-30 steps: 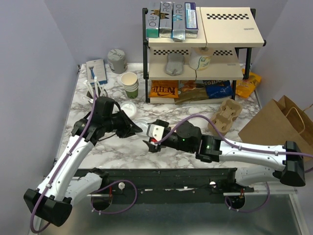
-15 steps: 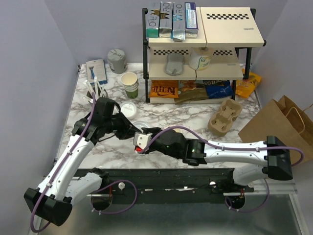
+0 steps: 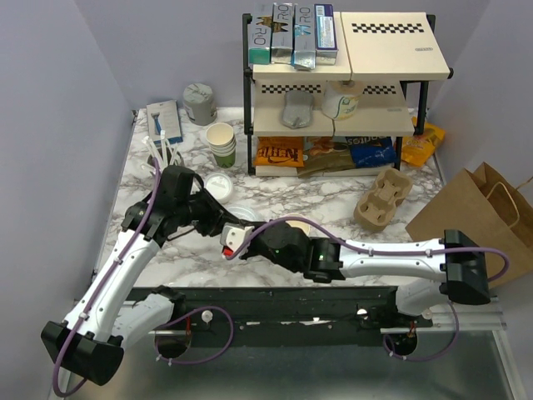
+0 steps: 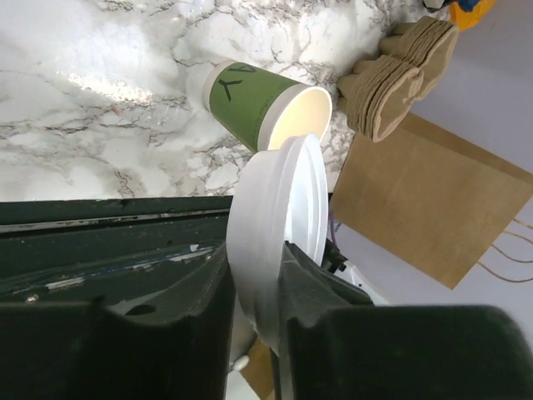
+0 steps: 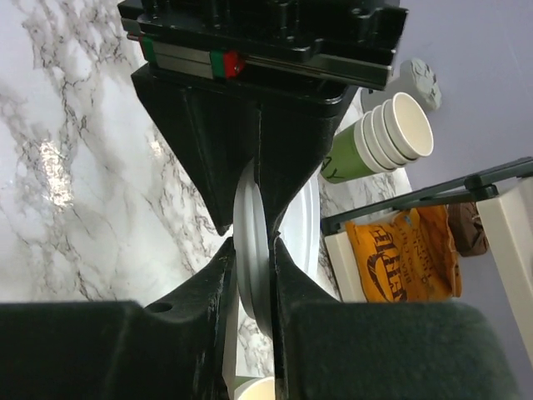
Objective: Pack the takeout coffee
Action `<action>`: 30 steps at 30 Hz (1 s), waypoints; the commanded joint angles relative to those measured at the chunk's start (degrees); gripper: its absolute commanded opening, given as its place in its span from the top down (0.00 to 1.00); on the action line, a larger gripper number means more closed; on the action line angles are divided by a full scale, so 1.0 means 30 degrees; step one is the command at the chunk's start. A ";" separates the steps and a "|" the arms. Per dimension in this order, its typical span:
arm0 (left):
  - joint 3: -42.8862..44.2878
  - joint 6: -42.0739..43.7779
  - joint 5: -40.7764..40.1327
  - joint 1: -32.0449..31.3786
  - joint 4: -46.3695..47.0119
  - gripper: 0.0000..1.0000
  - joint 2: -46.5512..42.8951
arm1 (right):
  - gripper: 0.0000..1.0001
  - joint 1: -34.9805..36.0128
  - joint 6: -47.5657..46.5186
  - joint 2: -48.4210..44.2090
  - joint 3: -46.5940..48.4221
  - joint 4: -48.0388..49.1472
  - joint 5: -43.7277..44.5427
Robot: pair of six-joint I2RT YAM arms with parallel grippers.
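A white round lid stands on edge between the fingers of my left gripper, which is opening to release it. My right gripper faces the left gripper and is shut on the same lid from the other side. In the top view the two grippers meet left of centre, near the front. The takeout coffee cup, green with a cream rim, stands upright on the marble without a lid, its mouth up. Only a cream patch of it shows behind the right arm.
A stack of lidless cups and a grey cup stand at the back left. Two loose lids lie near the left arm. A cardboard cup carrier and a brown paper bag are on the right. A shelf rack stands at the back.
My right gripper has travelled left to the lid held by the left gripper and closed on it. The left arm has stayed in place.
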 commanded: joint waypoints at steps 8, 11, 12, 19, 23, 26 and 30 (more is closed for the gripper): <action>0.1866 0.1044 -0.0723 -0.0123 0.0397 0.01 -0.0913 | 0.96 -0.0006 0.5548 -0.2249 -0.0852 -0.1026 0.0674; 0.2629 0.1456 -0.1280 -0.0094 0.0719 0.01 -0.0533 | 0.95 -0.0007 0.9143 -0.3449 -0.1380 -0.2136 -0.0233; 0.2543 0.1515 -0.0963 -0.0094 0.1647 0.01 -0.0502 | 0.95 -0.0006 1.0149 -0.3771 -0.1526 -0.3011 -0.0642; 0.2278 0.1426 0.1350 -0.0094 0.5901 0.01 0.0230 | 0.95 -0.0006 1.5313 -0.7054 -0.4248 -0.3576 -0.3692; 0.2542 0.2680 0.1853 -0.0065 0.6548 0.01 0.0612 | 0.95 -0.0386 1.8467 -0.8020 -0.4456 -0.4630 -0.2842; 0.2338 0.4552 0.1006 -0.0093 0.6667 0.01 0.0087 | 0.95 -0.2402 2.2007 -0.8987 -0.5010 -0.4807 -0.4712; 0.0818 0.6140 -0.0140 -0.0123 0.7305 0.01 -0.0793 | 0.94 -0.5771 2.5094 -1.0422 -0.6210 -0.4690 -0.7147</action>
